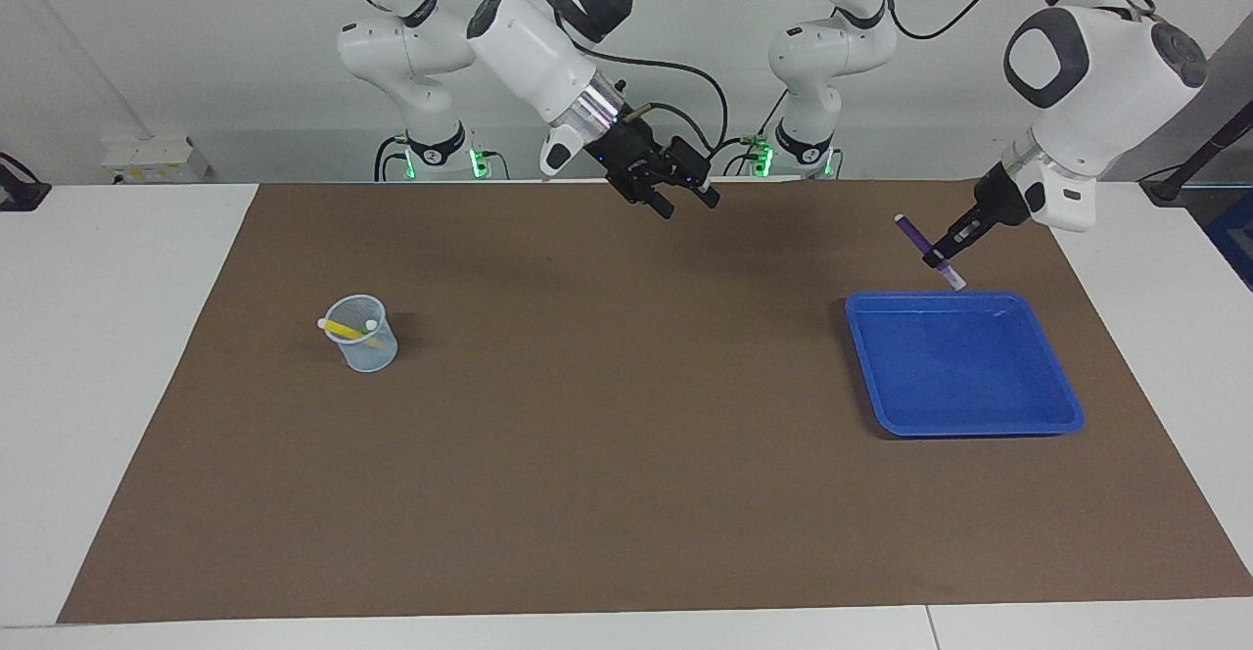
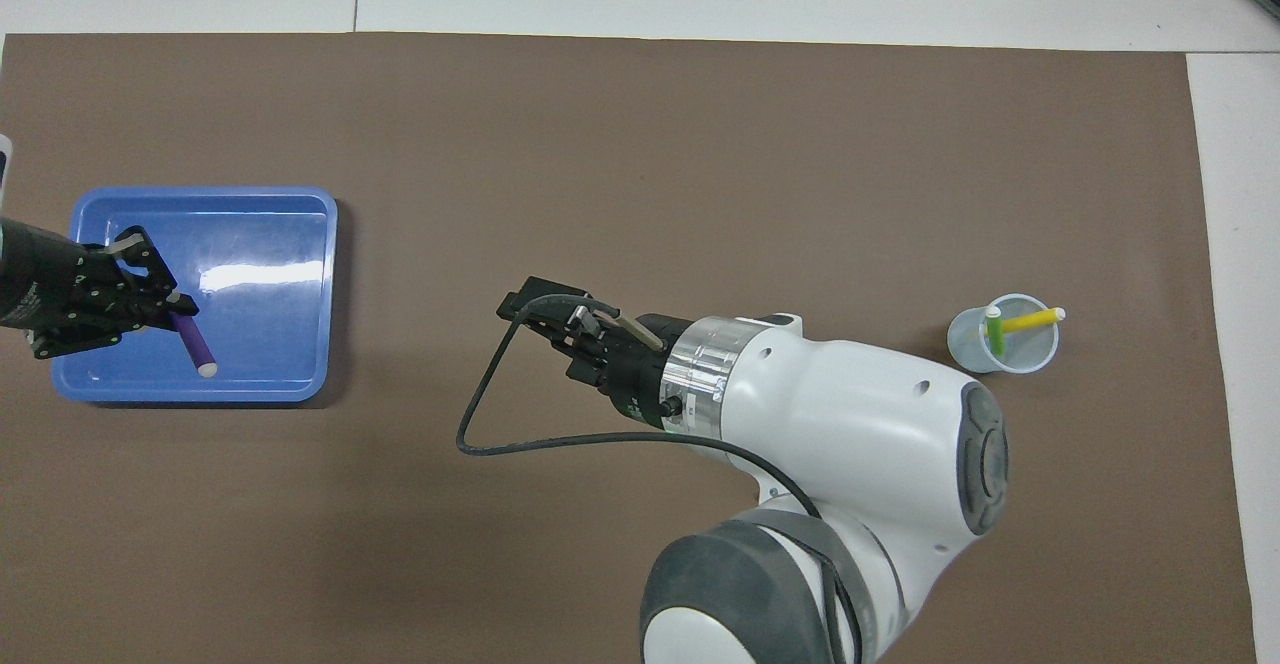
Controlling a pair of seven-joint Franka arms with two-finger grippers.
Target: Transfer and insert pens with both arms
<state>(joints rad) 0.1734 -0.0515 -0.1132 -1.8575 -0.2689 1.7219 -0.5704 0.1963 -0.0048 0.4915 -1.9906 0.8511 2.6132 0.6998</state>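
Left fingers (image 1: 942, 259) clamp purple pen (image 1: 910, 236) above tray (image 1: 1062, 405).

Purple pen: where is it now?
In the facing view, the purple pen hangs tilted in the shut left gripper, over the blue tray.

A white desk (image 1: 117, 386) carries a brown mat (image 1: 626, 493) that covers most of its top. On the mat sit a blue tray (image 1: 1067, 405) toward the left arm's end and a clear cup (image 1: 377, 354) toward the right arm's end (well apart, with bare mat between them).
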